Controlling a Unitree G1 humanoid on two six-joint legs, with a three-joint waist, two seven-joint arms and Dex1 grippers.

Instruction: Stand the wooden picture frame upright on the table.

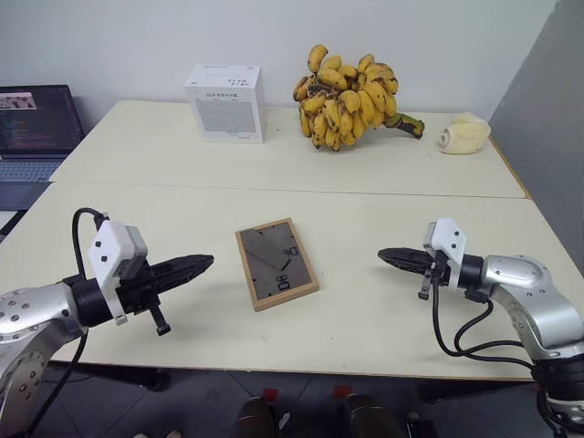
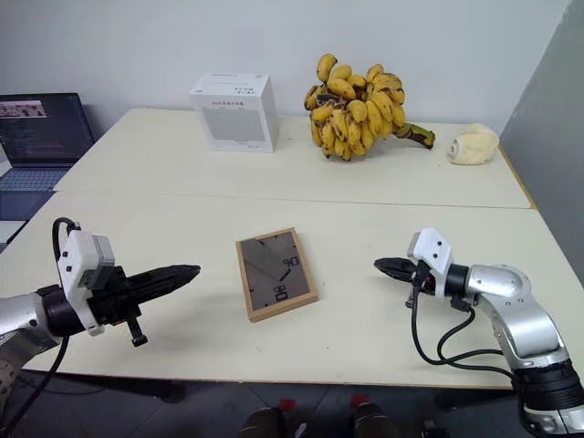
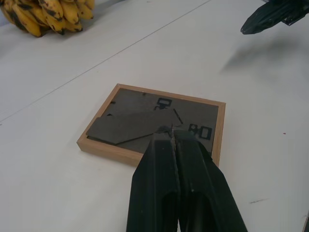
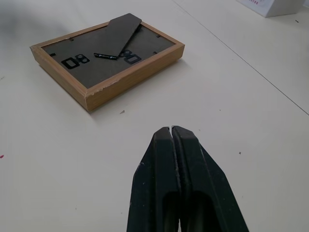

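The wooden picture frame lies flat on the table, dark grey back panel up, with its stand and black clips showing; its picture side is hidden. My left gripper is shut and empty, hovering just left of the frame with its tips aimed at it. From the other side, my right gripper points toward the frame, shut as well, with a clear gap of table between them. Seen from the wrists, the frame lies beyond each pair of closed fingers.
A white printed box and a bunch of bananas stand on the far table top, with a pale cream lump at the back right. A laptop sits off the table's left. A grey wall runs along the right.
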